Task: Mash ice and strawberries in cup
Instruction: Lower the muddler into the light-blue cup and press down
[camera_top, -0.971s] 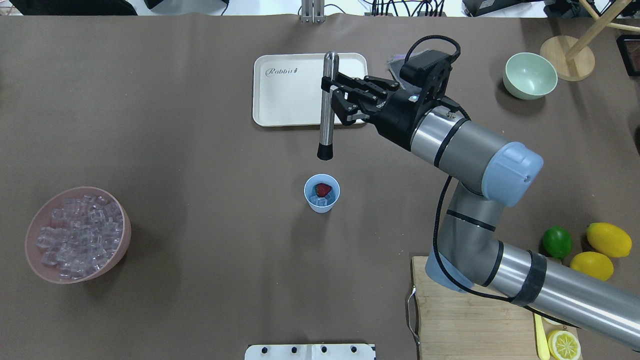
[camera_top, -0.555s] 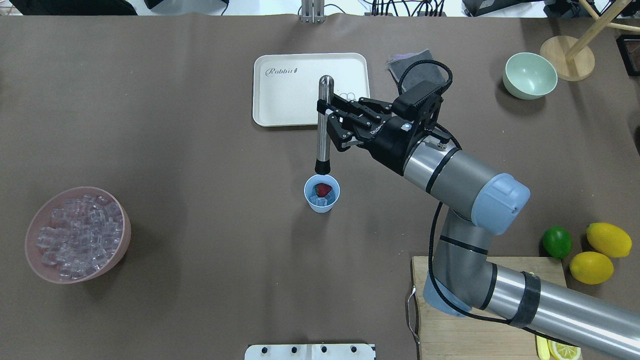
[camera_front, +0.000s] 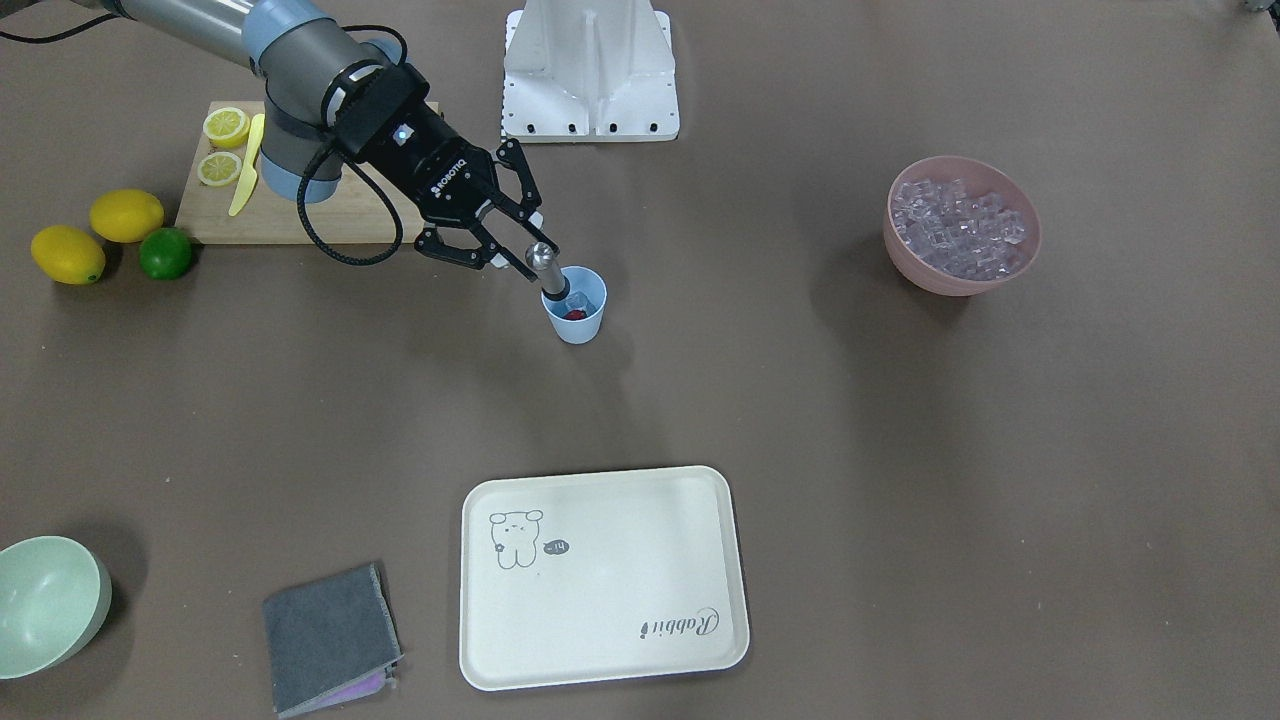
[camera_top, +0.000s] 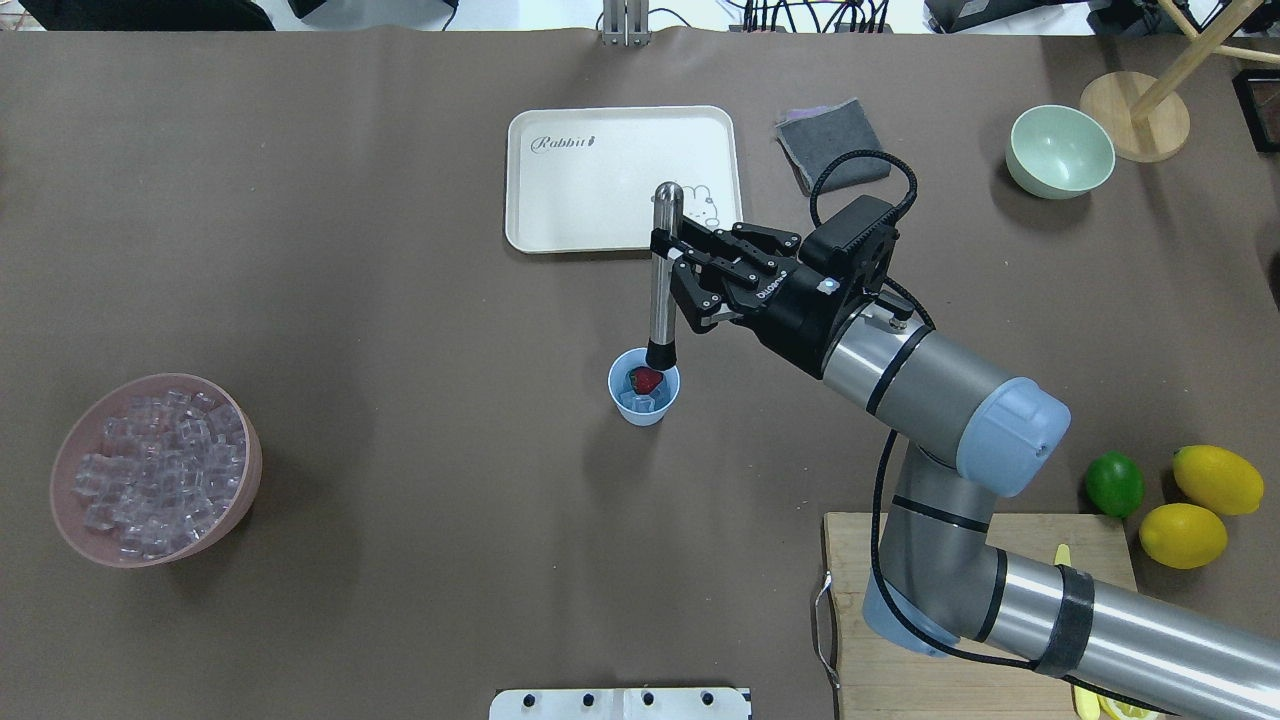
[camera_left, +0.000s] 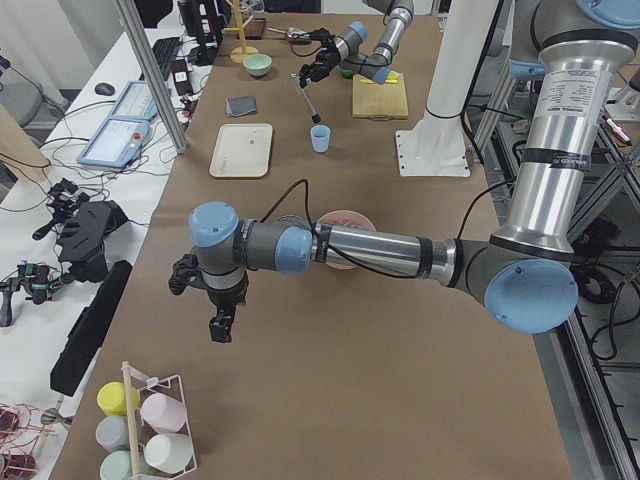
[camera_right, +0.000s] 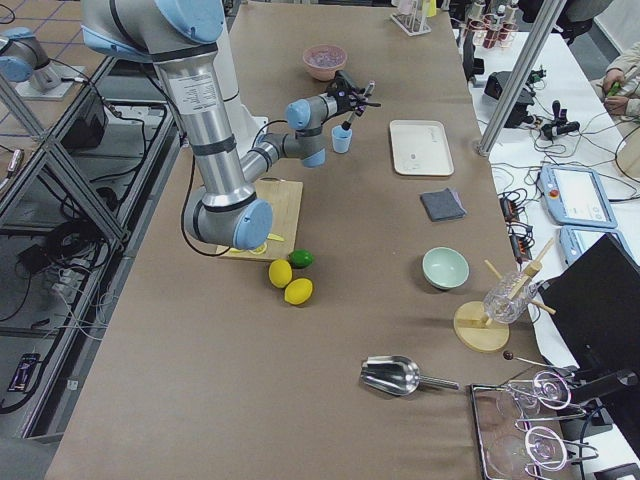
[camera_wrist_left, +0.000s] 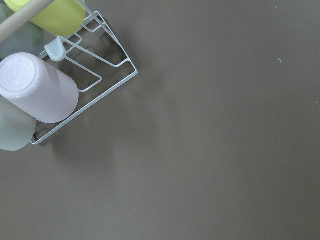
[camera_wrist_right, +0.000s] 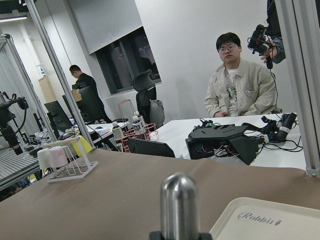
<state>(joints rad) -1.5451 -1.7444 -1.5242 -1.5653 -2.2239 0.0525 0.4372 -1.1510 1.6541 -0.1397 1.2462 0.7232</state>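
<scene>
Muddler at the cup's mouth, nothing bracing the cup

The right pincer was clamped on the tilted muddler, its tip by the far rim of the cup, where the strawberry lay on ice. An off-centre push could tip the light cup or fling ice onto the table. A second before, the tip hung short of the cup. Whether the left pincer was apart or together, I cannot tell.

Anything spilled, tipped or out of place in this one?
Nothing stands out. The cup stands upright with the strawberry and ice inside, no cubes lie loose around it, and the right gripper holds the muddler with its tip at the cup's mouth.
</scene>
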